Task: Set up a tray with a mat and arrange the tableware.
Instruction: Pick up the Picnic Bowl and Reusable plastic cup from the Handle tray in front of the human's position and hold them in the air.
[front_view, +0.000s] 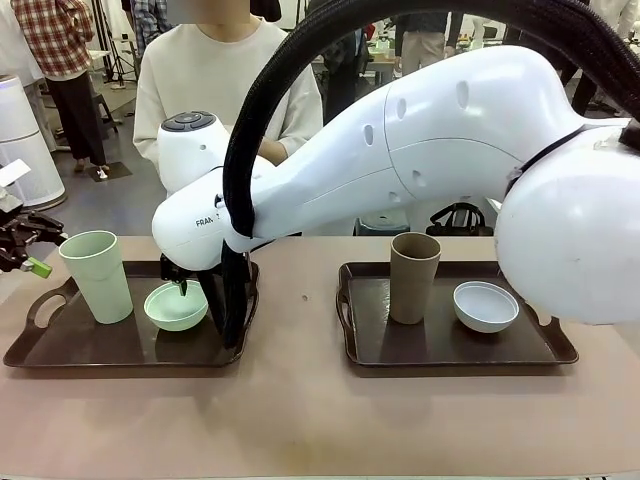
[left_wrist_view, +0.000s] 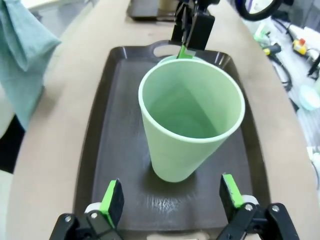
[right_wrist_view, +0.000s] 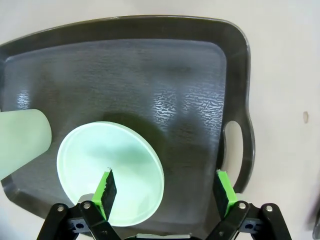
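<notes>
Front view: two trays (front_view: 70, 345) (front_view: 440, 345), two tumblers (front_view: 97, 275) (front_view: 413, 278), two bowls (front_view: 176, 308) (front_view: 486, 306).

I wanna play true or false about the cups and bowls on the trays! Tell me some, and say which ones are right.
1. The green bowl sits on the same tray as the mint-green tumbler. True: both are on the left tray.
2. The brown tumbler lies on its side. False: it stands upright on the right tray.
3. The right gripper is open over the green bowl. True.
4. The left gripper is squeezing the mint-green tumbler. False: it is open, and its fingers are clear of the tumbler.
</notes>
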